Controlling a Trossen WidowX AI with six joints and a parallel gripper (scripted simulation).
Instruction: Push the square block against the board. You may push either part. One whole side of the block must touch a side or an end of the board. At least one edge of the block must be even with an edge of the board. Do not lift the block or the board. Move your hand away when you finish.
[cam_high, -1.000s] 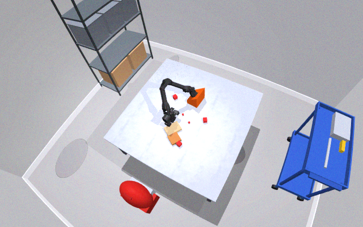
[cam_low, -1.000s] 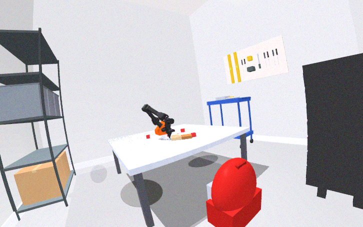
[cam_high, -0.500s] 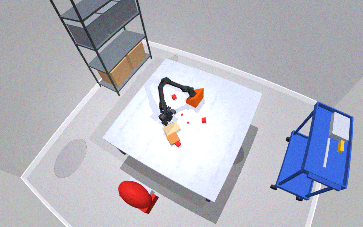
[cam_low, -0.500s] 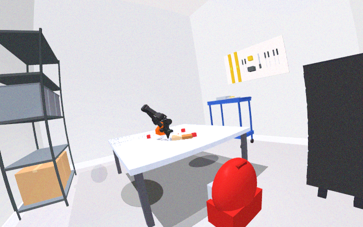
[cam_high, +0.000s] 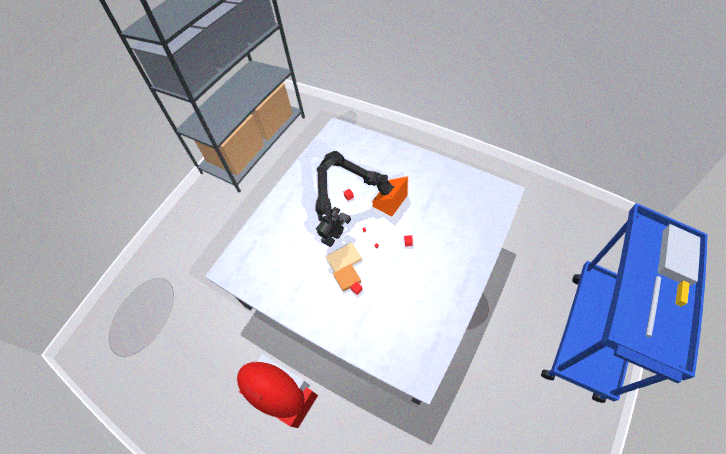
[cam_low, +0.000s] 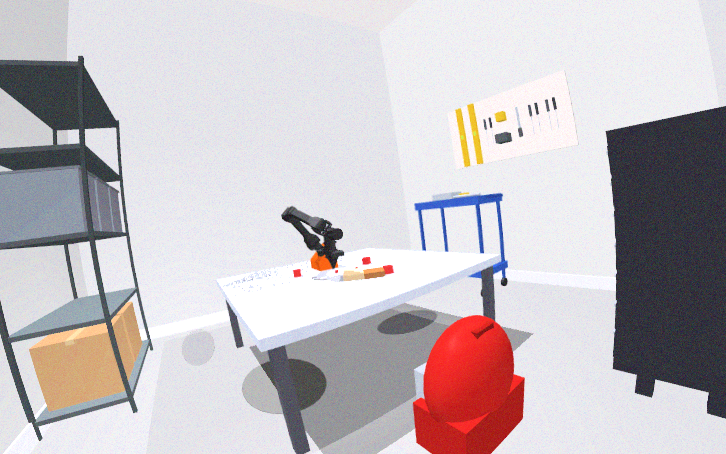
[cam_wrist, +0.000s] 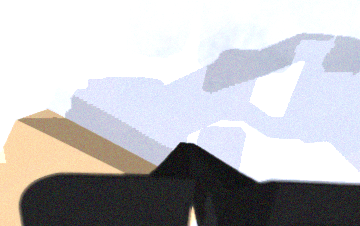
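Note:
The orange-brown square block (cam_high: 348, 278) (cam_low: 374, 273) lies flat beside the light tan board (cam_high: 344, 256) (cam_low: 353, 276) (cam_wrist: 30, 160). In the top view, one block side runs along the board's long side. They look in contact or nearly so, with their left corners close to even; a tiny gap or offset cannot be ruled out. My gripper (cam_low: 335, 265) (cam_wrist: 185, 149) is shut and empty. It points down near the board's side away from the block, apparently a little above the table. Its fingertips are hard to make out in the top view. The wrist view shows no block.
A red cube (cam_high: 356, 288) (cam_low: 388, 269) sits against or very near the block's outer corner. Other red cubes (cam_high: 408, 240) (cam_high: 348, 194) and two tiny red pieces (cam_high: 376, 245) (cam_high: 364, 229) lie on the white table (cam_high: 428, 321). An orange wedge (cam_high: 393, 200) stands at the arm's base.

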